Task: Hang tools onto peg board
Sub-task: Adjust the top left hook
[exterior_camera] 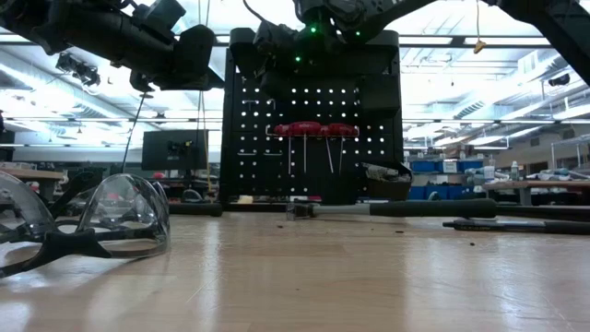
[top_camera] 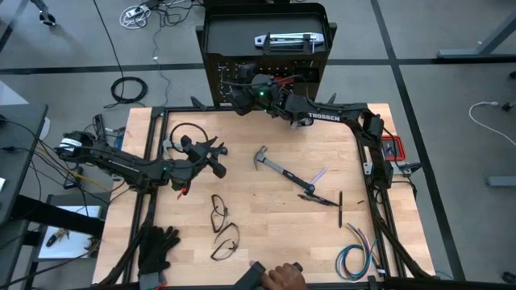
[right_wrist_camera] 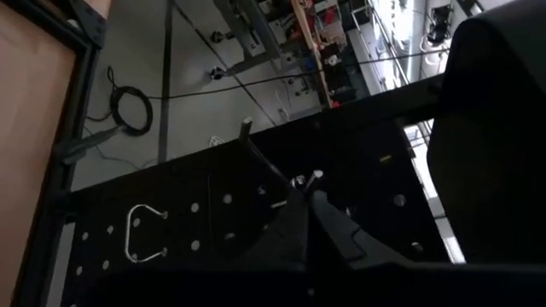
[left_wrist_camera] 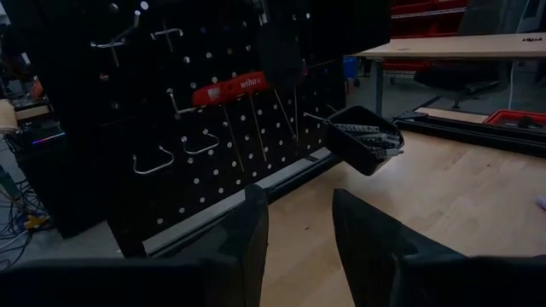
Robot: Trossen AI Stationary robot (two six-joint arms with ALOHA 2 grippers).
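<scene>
Fingers of your right end effector (right_wrist_camera: 309, 205) are pressed together up against the face of the peg board (top_camera: 266, 60), and nothing can be seen caught between them; the high view puts that arm stretched to the far edge of the tabletop (top_camera: 266, 242), its wrist at the board's upper part. By my reading you are at the end of one hanging, with the right arm free to fetch another tool. Your left end effector (left_wrist_camera: 299, 230) hangs over the left half of the tabletop with its fingers partly apart and empty, pointed toward the board.

What the next move calls for, I judge, is drawing the right arm clear of the silver hooks (left_wrist_camera: 158, 162) without snagging them, then going for the hammer (top_camera: 278, 167) lying near the middle of the tabletop, well apart from the board.

As for the board: it stands upright and black at the far edge, dotted with rows of holes. A row of red-handled screwdrivers (exterior_camera: 313, 131) hangs on it already, and a small black bin (left_wrist_camera: 365, 141) at its lower corner holds grey metal pieces. Several hooks are bare.
</scene>
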